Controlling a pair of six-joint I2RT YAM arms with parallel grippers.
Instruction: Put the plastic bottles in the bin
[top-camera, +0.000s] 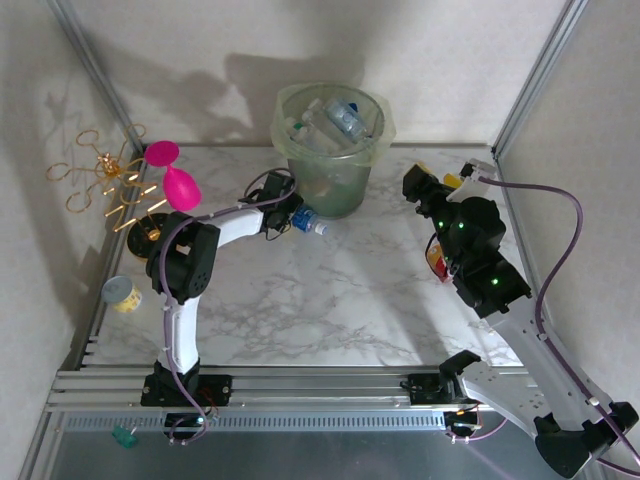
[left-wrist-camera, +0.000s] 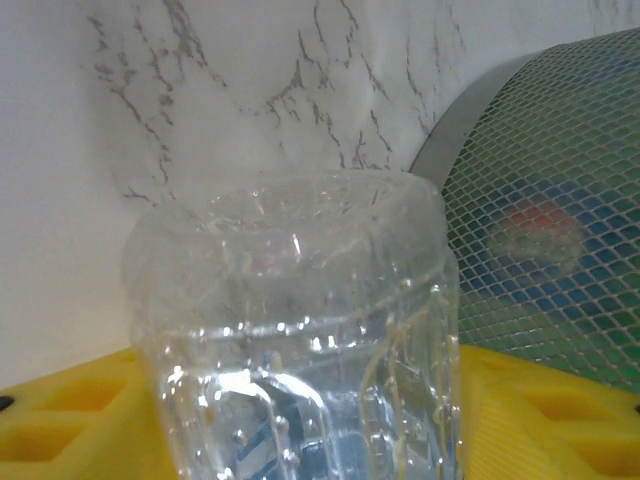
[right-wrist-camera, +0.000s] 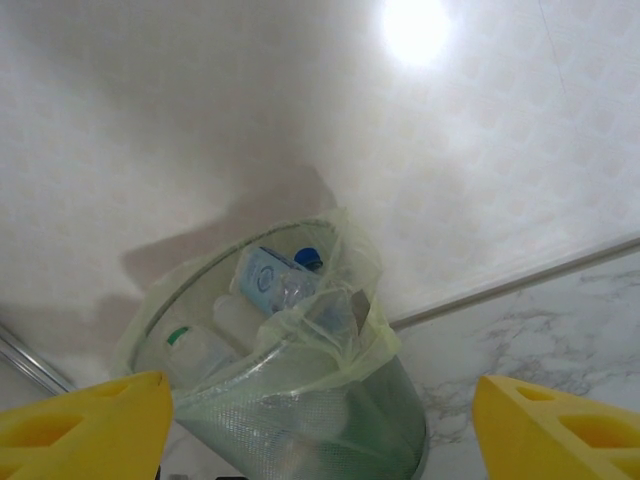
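1. Bin (top-camera: 340, 185): a tall round bucket of wire mesh. It stands at the back of the table (top-camera: 330, 300). On the left wrist view I see a fine diamond grid on its wall.
2. Liner bag (right-wrist-camera: 350, 330): thin, crinkled film, folded out over the bin's rim.
3. Contents of the bin: I see several plastic bottles (top-camera: 330, 120) piled inside. Most are clear with pale-blue labels. One has a blue cap (right-wrist-camera: 308, 258); a whitish one carries a green band.
4. Clear bottle (top-camera: 305, 222): lies on its side on the table, just beside the bin's foot. It has a dimpled base, ridged walls and a blue label.
5. Left gripper (left-wrist-camera: 310, 420): yellow fingers sit on both sides of the clear bottle, closing on it. The bottle's base faces my camera.
6. Right gripper (right-wrist-camera: 320, 425): yellow fingers spread wide with nothing between them, pointed at the bin from the right.
7. Table surface: smooth white marble pattern with grey veins.
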